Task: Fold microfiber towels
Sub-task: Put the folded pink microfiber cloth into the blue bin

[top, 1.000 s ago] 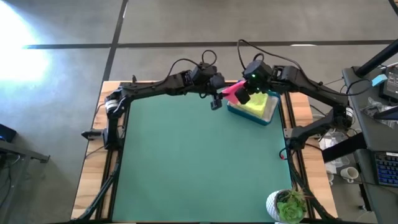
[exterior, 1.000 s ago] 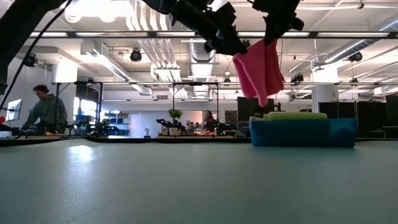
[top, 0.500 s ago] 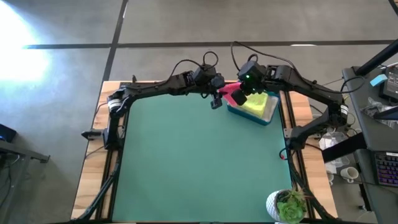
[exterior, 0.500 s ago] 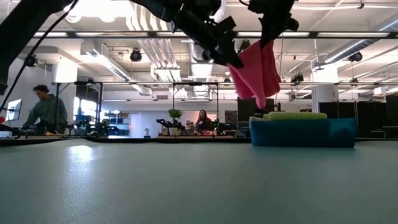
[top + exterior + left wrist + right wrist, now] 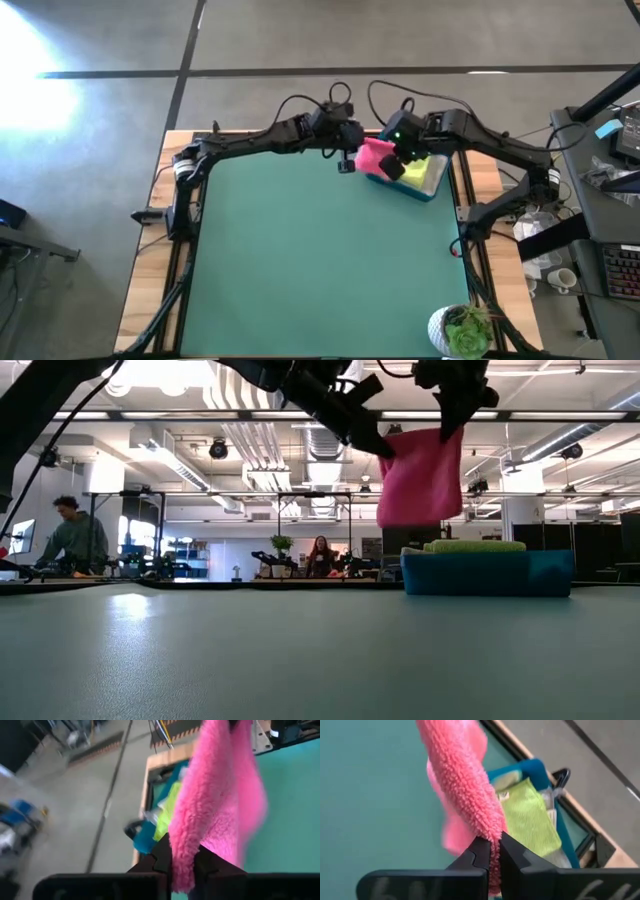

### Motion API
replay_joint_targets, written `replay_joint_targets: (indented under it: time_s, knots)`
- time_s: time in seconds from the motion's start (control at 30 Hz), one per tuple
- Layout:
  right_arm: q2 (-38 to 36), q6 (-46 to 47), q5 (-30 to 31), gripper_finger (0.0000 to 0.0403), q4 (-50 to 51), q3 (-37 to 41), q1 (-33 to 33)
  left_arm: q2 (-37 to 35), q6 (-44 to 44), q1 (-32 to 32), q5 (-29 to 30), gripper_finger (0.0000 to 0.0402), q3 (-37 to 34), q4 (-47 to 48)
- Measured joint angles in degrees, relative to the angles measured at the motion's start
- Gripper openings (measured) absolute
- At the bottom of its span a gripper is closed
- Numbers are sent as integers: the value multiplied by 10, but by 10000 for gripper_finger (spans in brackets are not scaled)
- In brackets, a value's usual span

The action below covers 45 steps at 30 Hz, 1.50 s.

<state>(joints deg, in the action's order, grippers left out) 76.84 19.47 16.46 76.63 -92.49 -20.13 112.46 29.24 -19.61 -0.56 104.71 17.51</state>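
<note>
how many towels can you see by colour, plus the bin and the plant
hot pink towel: 1, held up between both hands
lime green towel: 1, in the bin
blue bin: 1
potted plant: 1
total: 4 things, 2 of them towels; any others in the bin are hidden

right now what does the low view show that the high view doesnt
Only the low view shows the people at desks in the room behind, and the pink towel hanging flat, clear of the table. Only the high view shows the potted plant at the table's corner. Both show the left gripper and right gripper pinching the pink towel beside the blue bin.
</note>
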Motion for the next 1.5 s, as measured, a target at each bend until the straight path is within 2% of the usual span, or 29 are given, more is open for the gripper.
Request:
replay_joint_targets:
  time_s: [0.13,0.27,0.6,0.87,1.0,1.17,1.3,1.5]
  knots:
    - [0,30,8,8,24,4,11,-1,53,0,-2,12,4,-41]
    - [0,47,58,8,34,9,11,11,87,0,-5,12,4,-76]
    - [2,117,194,8,81,36,6,60,92,-5,-9,12,9,-187]
    - [2,140,235,8,81,88,4,74,93,-10,-10,12,11,-238]
    - [1,126,268,8,89,109,-27,87,134,-20,-8,12,15,-278]
    - [1,85,355,8,87,120,-103,125,256,-41,3,12,36,-392]
    - [-2,57,358,8,66,108,-128,142,231,-49,27,12,67,-346]
    - [-2,10,326,8,33,85,-132,126,209,-48,71,12,74,-244]
